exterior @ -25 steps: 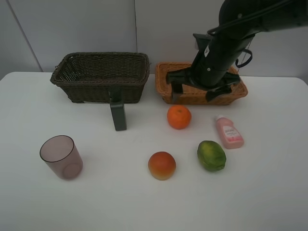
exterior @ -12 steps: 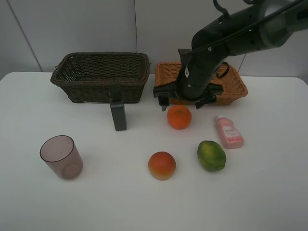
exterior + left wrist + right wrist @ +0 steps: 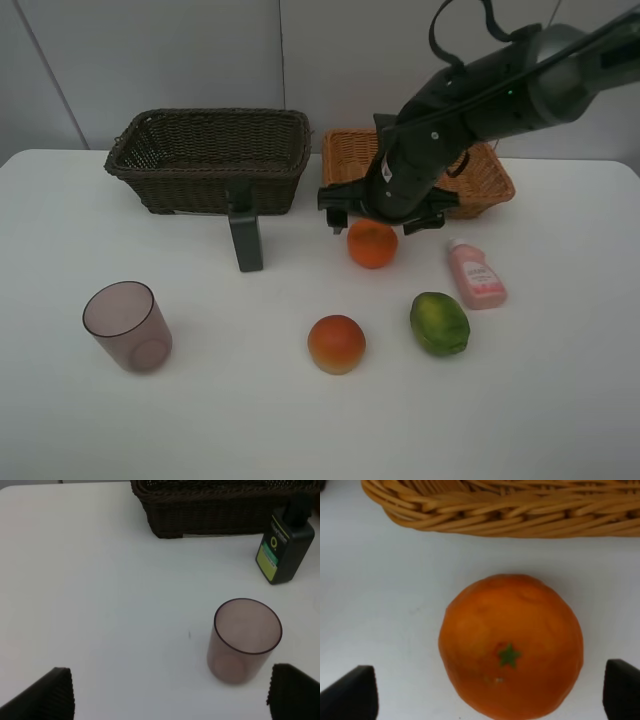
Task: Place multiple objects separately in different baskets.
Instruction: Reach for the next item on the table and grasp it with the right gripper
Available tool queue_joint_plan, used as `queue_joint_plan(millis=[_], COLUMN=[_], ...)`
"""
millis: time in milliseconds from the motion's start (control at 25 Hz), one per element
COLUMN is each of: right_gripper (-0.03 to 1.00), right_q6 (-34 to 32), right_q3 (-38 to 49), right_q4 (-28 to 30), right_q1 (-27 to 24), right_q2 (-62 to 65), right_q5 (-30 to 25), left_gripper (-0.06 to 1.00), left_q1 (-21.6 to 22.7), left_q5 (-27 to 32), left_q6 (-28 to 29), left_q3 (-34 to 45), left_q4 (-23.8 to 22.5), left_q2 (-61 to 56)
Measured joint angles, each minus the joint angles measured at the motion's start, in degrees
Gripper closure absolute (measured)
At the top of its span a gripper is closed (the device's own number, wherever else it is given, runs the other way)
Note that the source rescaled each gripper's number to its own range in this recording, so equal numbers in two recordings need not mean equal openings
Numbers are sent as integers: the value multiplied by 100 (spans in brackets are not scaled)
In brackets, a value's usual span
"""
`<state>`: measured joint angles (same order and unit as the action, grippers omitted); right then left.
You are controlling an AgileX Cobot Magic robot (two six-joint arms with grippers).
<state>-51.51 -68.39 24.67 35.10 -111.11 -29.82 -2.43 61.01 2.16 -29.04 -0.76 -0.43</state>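
While the right gripper hangs spread wide over the orange mandarin, seemingly untouched, left gripper released near mauve cup

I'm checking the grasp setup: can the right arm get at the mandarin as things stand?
Probably yes. The open right end effector straddles the mandarin from above with nothing between them; the tan basket behind stands apart from the fruit.

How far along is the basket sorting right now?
Done: nothing; neither the dark basket nor the tan basket shows anything inside. In hand: the right gripper hovers over the mandarin, jaws open, not gripping. Left: that plus red fruit, lime, pink bottle, green bottle and cup, all on the table.
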Motion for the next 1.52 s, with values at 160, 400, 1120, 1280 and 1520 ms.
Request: queue_joint_plan(millis=[160,400,1120,1280,1520], right_gripper=[1,1,31,48,48], right_q6=[-353,-699,-984,-1021,-1021], right_q3=[32,32,32,32,32], right_q4=[342,632,912,1047,1180], right_q1=[1,1,1,1,1], right_q2=[-39,-301,-798,-802,-802], right_q5=[198,313,546,546,551], left_gripper=[-6,-6,-6,-6,-6], left_q1=[0,0,0,0,0], left_q5=[0,0,0,0,0], left_q6=[0,0,0,0,0], left_q3=[0,0,0,0,0], left_q4=[0,0,0,0,0], left_q2=[0,0,0,0,0])
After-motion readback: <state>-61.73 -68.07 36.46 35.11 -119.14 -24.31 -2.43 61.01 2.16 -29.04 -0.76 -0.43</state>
